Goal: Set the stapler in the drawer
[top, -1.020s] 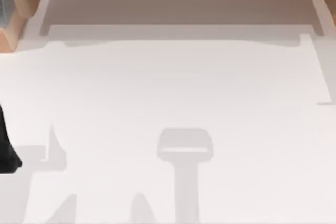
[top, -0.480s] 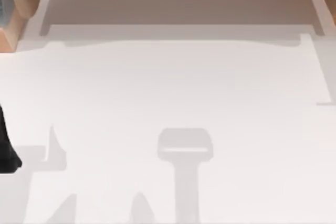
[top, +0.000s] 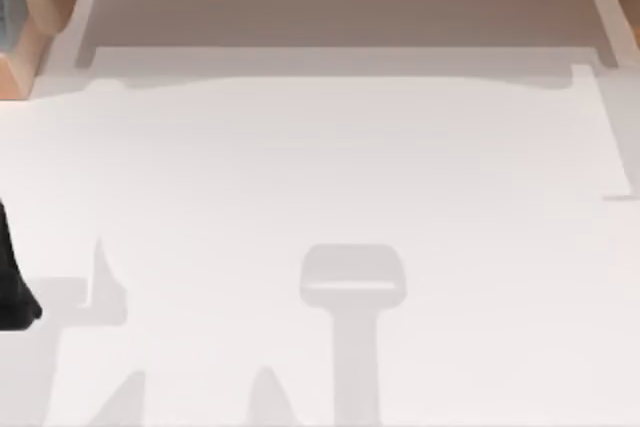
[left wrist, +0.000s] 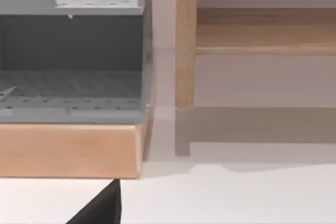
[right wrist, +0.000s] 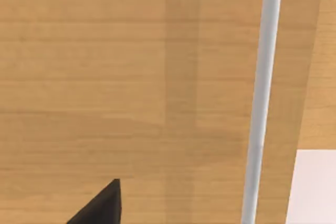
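Left claw (left wrist: 102,209) hangs low over the tabletop (top: 320,167), just in front of the grey unit (left wrist: 73,77), which I take for the drawer. Right claw (right wrist: 102,205) faces a wood panel (right wrist: 105,77). I cannot tell its place relative to the grey unit. State of the 2 claws: cannot tell. Stapler location: cannot tell. Judgement: no evidence of a grasp or placement. 0 steps confirmed, and locating, picking and placing all remain.

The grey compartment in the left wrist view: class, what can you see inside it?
Inside the grey compartment a perforated grey floor shows, with a perforated shelf above it. No stapler shows on the floor; its far corners lie in shadow. A wooden base sits underneath.
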Available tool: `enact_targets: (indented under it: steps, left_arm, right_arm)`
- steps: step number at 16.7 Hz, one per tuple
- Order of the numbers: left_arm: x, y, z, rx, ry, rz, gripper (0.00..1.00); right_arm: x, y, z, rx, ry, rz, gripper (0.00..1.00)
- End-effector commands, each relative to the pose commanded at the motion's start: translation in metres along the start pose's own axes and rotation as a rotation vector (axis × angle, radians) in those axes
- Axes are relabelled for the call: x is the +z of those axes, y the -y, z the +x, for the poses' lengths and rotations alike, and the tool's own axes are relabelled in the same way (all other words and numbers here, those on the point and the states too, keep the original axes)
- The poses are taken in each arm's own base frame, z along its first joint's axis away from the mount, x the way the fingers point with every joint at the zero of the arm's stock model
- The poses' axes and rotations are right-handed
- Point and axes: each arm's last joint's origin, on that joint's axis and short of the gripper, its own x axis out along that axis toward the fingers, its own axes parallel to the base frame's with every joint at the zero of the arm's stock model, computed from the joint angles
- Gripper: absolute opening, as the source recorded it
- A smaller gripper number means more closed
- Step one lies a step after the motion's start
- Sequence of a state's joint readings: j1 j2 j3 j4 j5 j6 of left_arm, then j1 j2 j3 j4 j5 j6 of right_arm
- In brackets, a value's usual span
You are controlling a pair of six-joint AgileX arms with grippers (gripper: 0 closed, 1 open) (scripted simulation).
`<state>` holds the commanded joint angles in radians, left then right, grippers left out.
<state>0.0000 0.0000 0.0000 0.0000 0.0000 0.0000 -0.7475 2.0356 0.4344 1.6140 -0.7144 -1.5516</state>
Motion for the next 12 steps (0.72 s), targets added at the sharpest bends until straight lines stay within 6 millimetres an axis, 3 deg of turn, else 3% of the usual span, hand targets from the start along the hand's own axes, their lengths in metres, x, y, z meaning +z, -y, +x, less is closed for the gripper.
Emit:
enact_targets:
  steps: [6,12]
  left_arm:
    - [0.0,0.0,0.0,0.0,0.0,0.0,1.0]
    - [0.0,0.0,0.0,0.0,0.0,0.0,1.0]
  right_arm:
    - [-0.001,0.001,0.001,-0.002,-0.004,-0.001,1.0]
    - [0.0,0.0,0.025,0.0,0.0,0.0,1.0]
